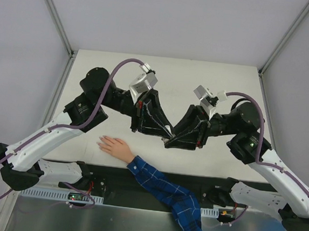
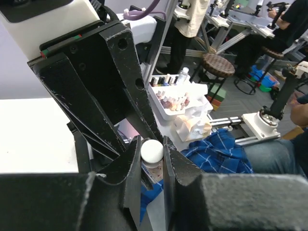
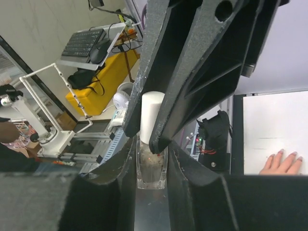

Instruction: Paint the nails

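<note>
Bottle [image 3: 151,169] in right fingers [image 3: 185,185], cap [image 2: 151,150] in left fingers [image 2: 130,175], above table [image 1: 201,76]; hand [image 1: 116,146] near front edge.

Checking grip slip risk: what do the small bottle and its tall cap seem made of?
The bottle: clear, glossy, likely glass or hard plastic; its contents show through. The cap: opaque white, smooth matte, probably plastic.

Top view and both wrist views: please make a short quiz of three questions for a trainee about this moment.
1. True or false: the left gripper is shut on the white cap.
2. The right gripper holds: A) the clear bottle; B) a brush; C) nothing.
3. Fill in: the hand lies flat on the ____.
Key: 1 true; 2 A; 3 table.
</note>
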Tool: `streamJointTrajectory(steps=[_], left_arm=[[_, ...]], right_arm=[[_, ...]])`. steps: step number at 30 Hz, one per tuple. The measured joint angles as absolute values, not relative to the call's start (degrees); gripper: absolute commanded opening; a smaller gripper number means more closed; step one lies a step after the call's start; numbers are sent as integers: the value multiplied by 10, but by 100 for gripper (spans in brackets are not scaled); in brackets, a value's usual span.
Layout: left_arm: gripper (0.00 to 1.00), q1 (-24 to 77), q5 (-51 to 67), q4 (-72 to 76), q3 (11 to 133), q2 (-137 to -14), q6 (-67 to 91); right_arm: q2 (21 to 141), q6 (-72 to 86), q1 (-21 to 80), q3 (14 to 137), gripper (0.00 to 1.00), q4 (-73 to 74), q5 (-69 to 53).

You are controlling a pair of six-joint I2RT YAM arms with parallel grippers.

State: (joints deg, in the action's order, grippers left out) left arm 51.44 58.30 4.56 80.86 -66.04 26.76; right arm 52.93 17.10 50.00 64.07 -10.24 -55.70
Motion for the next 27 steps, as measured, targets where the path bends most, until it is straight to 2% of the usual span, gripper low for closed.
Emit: streamJointTrajectory(steps=[1, 2, 5, 6, 10, 15, 19, 25, 27], left_arm=[[25, 516, 587, 52, 809, -662, 270], [51, 515, 591, 55, 809, -665, 273], [70, 513, 590, 34, 808, -668, 280], [72, 512, 583, 25, 809, -665, 279], [75, 499, 501, -38, 810, -640, 250], [72, 494, 367, -120, 822, -630, 230], [65, 494, 295, -163, 828, -635, 232], [53, 495, 262, -186, 832, -665, 235], [45, 495, 259, -192, 832, -672, 236]], right_arm=[[529, 172, 500, 641, 0, -105, -562], [528, 166, 499, 641, 0, -96, -563], [526, 106, 496, 650, 0, -35, -552], [526, 84, 496, 655, 0, -6, -543], [526, 4, 503, 685, 0, 101, -500], [525, -57, 507, 710, 0, 164, -393], [528, -82, 520, 710, 0, 192, -285], [540, -98, 552, 710, 0, 213, -155], [540, -100, 559, 710, 0, 214, -124]])
